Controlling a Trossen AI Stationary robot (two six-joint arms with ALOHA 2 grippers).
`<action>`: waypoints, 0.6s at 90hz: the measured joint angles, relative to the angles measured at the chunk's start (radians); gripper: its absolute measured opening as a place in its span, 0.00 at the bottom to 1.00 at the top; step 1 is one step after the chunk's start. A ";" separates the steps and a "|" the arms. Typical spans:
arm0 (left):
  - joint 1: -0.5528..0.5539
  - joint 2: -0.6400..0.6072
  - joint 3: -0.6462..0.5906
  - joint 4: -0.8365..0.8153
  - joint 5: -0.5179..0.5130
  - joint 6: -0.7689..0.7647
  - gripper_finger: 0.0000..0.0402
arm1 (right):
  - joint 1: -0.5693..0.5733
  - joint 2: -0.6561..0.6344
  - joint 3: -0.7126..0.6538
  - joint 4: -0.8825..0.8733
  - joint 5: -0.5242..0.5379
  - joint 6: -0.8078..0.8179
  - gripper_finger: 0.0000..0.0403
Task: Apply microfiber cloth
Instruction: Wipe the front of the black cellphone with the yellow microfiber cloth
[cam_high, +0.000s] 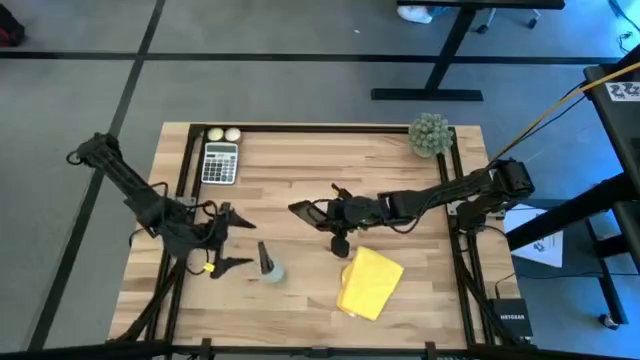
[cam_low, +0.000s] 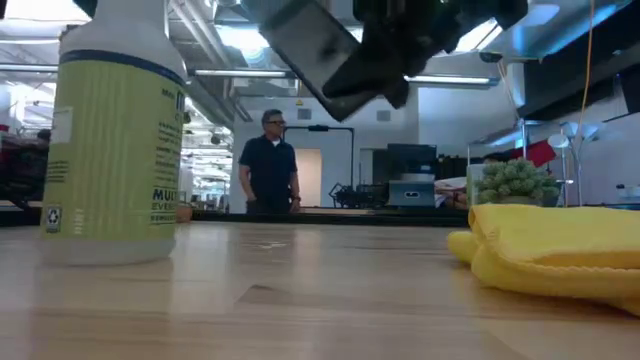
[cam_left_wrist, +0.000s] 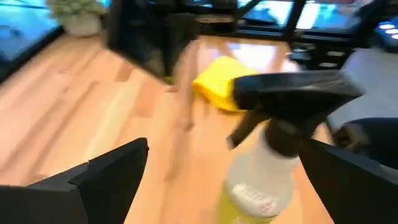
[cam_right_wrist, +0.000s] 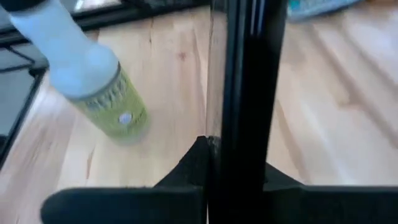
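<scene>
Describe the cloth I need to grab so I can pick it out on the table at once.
Start at the wooden table and go to its front edge on the right arm's side. There the microfiber cloth lies folded, just below the right claw, which holds a dark phone. It is the only bright yellow, soft thing; the spray bottle beside it is hard and upright.

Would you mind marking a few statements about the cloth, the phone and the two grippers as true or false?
1. The microfiber cloth lies on the table. True.
2. The right gripper holds the smartphone above the table. True.
3. The left gripper is closed on the spray bottle. False: it is open, with the bottle standing free ahead of it.
4. The cloth covers the calculator. False: the calculator sits uncovered near the far left corner.
</scene>
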 joint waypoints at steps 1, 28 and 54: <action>0.000 -0.004 0.000 -0.007 -0.011 -0.004 1.00 | 0.000 0.000 -0.001 -0.003 0.000 0.003 0.02; 0.156 -0.077 0.000 -0.160 -0.156 -0.192 1.00 | -0.001 0.000 -0.150 0.110 -0.019 0.206 0.02; 0.386 -0.006 -0.077 -0.050 -0.018 -0.093 1.00 | -0.001 0.000 -0.316 0.262 -0.059 0.374 0.02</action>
